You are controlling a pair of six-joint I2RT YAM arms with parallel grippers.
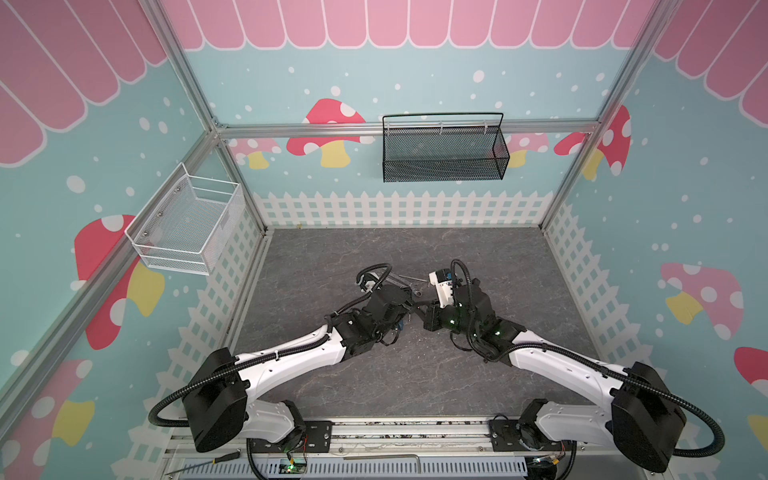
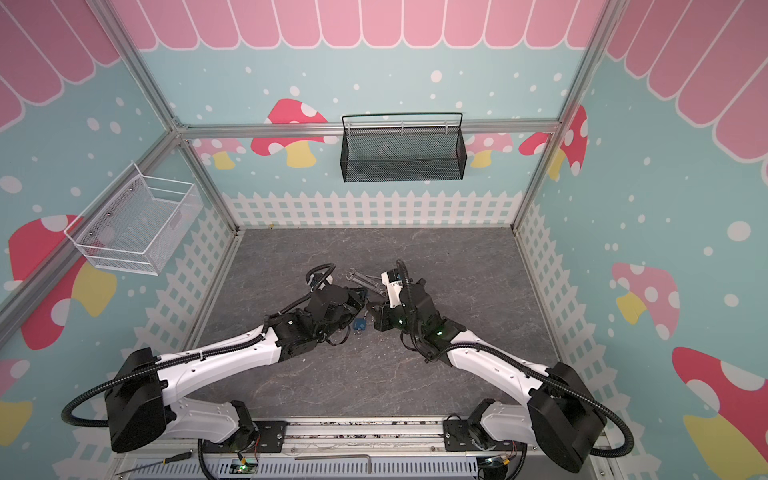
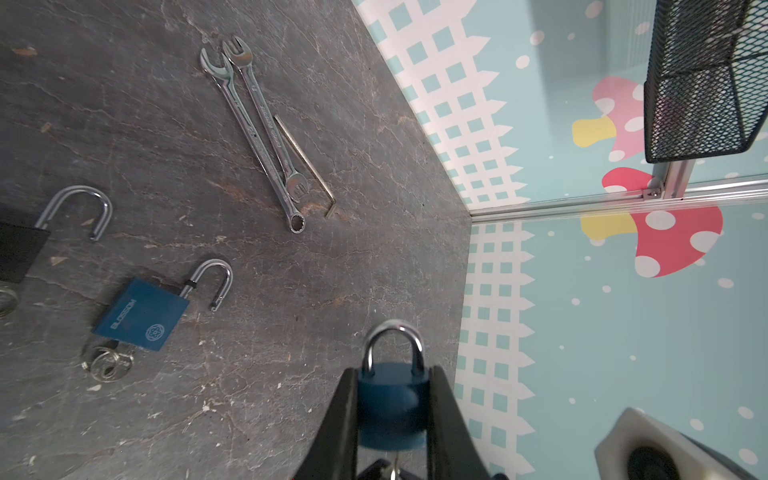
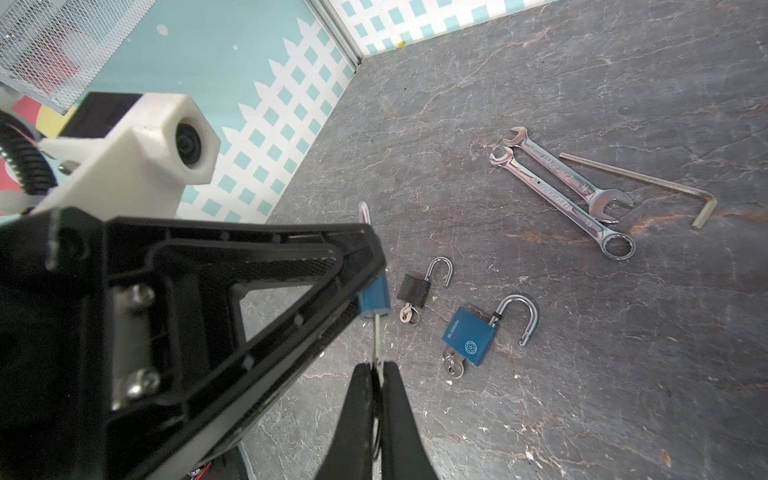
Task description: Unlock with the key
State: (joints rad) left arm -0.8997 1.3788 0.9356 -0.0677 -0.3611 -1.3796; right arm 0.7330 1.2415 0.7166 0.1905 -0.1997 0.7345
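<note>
A small blue padlock point(image 3: 390, 409) sits between the fingers of my left gripper point(image 3: 392, 374), which is shut on its body. Both legs of its silver shackle point(image 3: 392, 332) enter the body. The key point(image 4: 377, 338) is in the underside of this padlock point(image 4: 374, 299), and my right gripper point(image 4: 377, 365) is shut on the key's head. In both top views the left gripper point(image 1: 405, 308) and the right gripper point(image 1: 430, 316) meet tip to tip over the middle of the grey table point(image 1: 415, 374), and the held padlock is partly in sight in the top right view.
Lying on the table are a larger blue padlock point(image 3: 141, 313) with its shackle open and keys in it, a black open padlock point(image 4: 415, 291), two wrenches point(image 4: 561, 187) and a hex key point(image 4: 644, 183). A black mesh basket point(image 1: 442, 149) and a white wire basket point(image 1: 187, 224) hang on the walls.
</note>
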